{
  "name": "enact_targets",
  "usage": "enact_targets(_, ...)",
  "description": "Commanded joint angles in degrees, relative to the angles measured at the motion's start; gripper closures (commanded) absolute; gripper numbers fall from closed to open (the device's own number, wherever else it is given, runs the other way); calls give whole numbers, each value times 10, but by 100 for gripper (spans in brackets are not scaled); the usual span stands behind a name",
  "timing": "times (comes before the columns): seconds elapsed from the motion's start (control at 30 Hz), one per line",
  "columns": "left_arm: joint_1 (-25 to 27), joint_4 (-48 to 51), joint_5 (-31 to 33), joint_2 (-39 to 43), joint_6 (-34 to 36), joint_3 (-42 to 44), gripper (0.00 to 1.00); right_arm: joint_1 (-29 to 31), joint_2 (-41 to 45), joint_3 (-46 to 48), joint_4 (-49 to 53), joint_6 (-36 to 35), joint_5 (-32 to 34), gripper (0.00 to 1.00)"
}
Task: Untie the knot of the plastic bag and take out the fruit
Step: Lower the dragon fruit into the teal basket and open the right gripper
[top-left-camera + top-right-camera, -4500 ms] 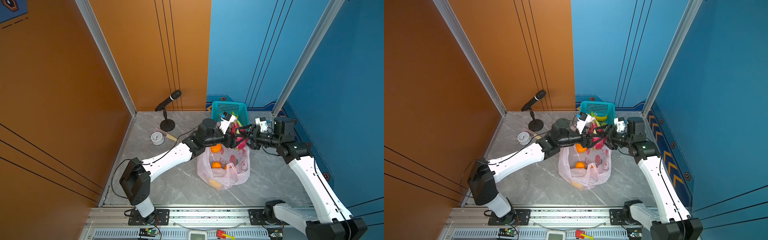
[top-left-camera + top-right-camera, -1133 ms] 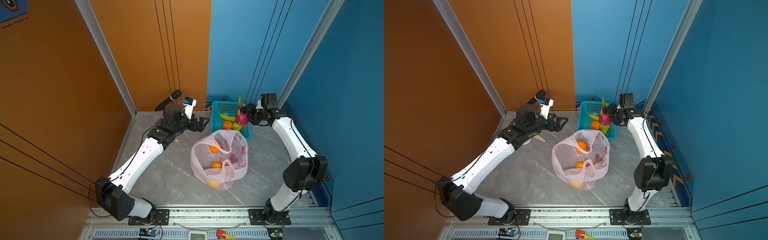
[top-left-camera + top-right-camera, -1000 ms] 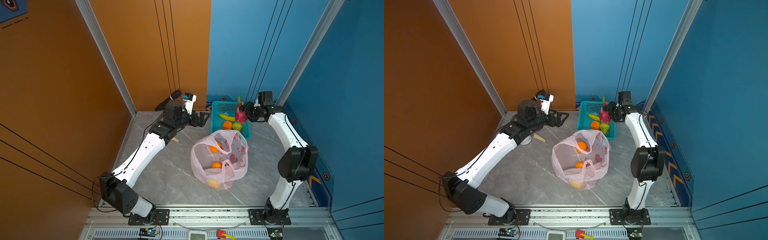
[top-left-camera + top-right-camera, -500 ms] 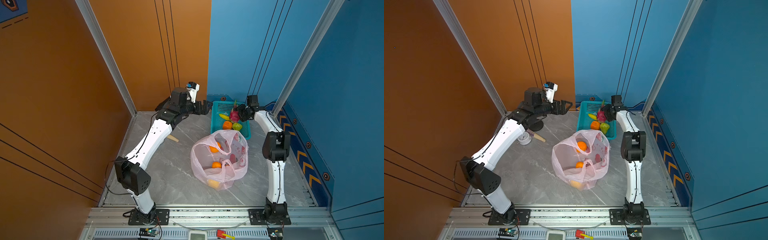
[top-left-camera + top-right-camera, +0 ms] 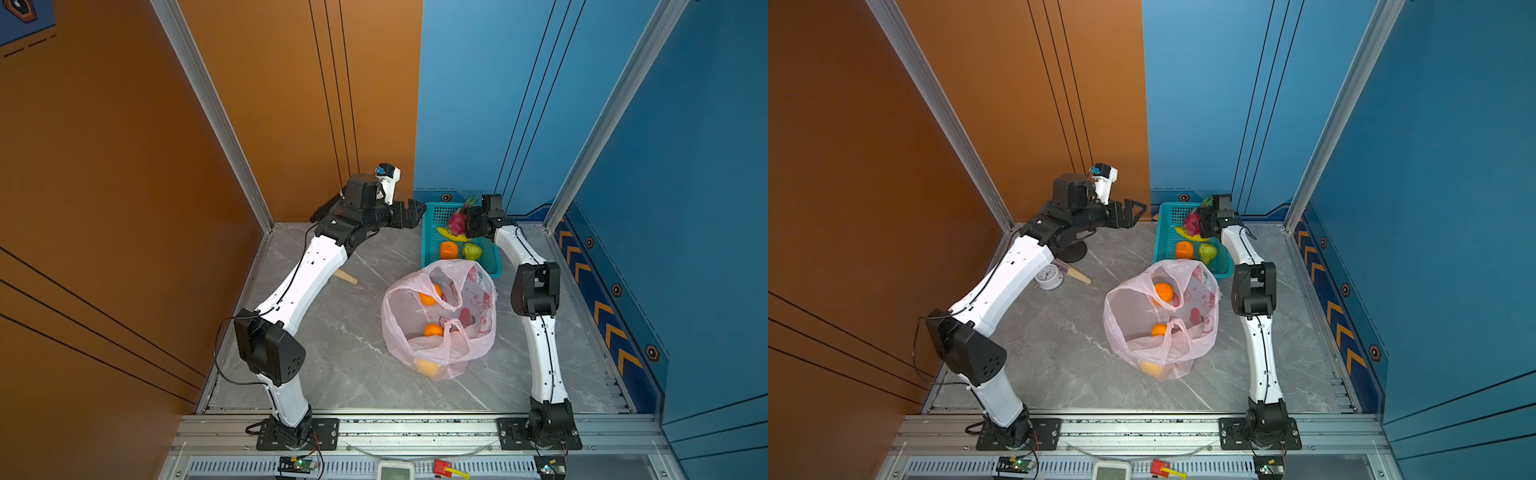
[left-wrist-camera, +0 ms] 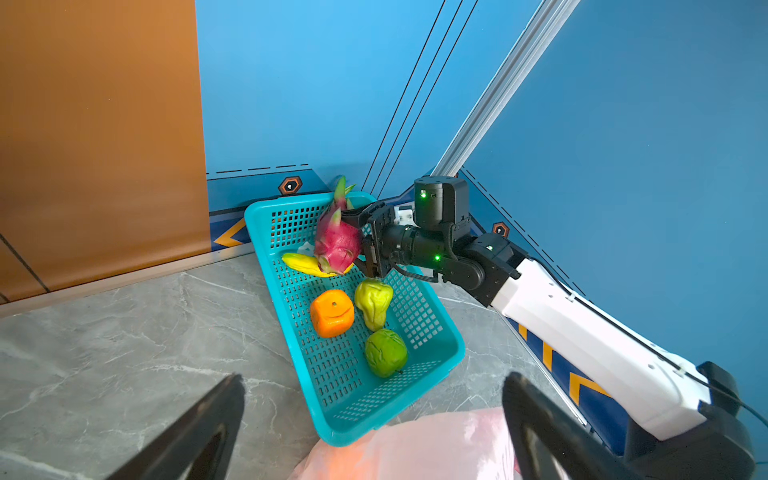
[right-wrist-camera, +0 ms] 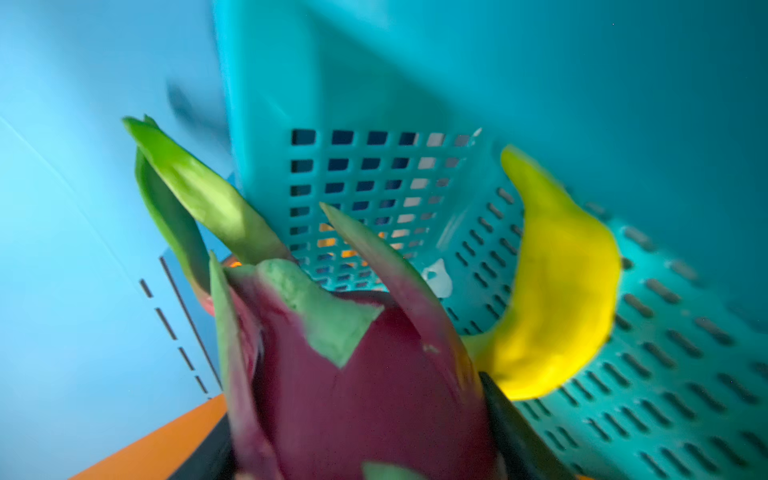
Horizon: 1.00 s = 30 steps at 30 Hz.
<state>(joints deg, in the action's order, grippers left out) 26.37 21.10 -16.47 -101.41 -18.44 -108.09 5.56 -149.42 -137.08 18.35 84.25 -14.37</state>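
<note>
The pale-pink plastic bag (image 5: 478,332) (image 5: 1121,328) lies open on the floor, its handle loops loose; no knot shows. Oranges (image 5: 430,296) (image 5: 433,330) sit inside it. My right gripper (image 5: 463,224) (image 6: 358,242) (image 7: 361,436) is shut on the magenta dragon fruit (image 5: 456,221) (image 5: 1192,222) (image 6: 336,243) (image 7: 357,374), holding it low over the far end of the teal basket (image 5: 428,253) (image 6: 266,249), next to the banana (image 6: 303,264) (image 7: 557,299). My left gripper (image 5: 415,212) (image 5: 1137,212) (image 6: 372,380) hangs open and empty in the air left of the basket.
The basket also holds an orange fruit (image 6: 332,313), a yellow-green one (image 6: 374,303) and a green round one (image 6: 385,353). A microphone stand (image 5: 1073,251), a small clock (image 5: 1048,276) and a wooden handle (image 5: 1075,274) lie at the back left. Walls close in behind.
The right gripper has carried the dragon fruit back and down, from over the bag to over the basket's far end. The left gripper has risen and drawn back toward the rear wall.
</note>
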Motion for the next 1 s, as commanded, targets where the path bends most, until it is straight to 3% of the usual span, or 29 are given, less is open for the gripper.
enact_targets(0.0,9,9,15,2,8,-9,3,8,-40,-36,-10,64,-3,50)
enact_targets(0.1,12,9,26,11,10,3,3,9,-43,-36,-13,68,-10,39)
enact_targets(0.2,20,0,36,25,14,22,3,7,-25,-35,15,27,13,24)
enact_targets(0.33,28,-14,47,45,17,52,3,1,-9,-31,23,5,5,14)
enact_targets(0.47,34,-24,57,67,19,81,3,-3,14,-22,43,-24,8,11)
enact_targets(0.53,38,-28,61,80,20,97,3,-4,30,-10,47,-35,7,1)
enact_targets(0.97,61,-59,91,179,35,211,3,-8,149,64,75,-102,13,0)
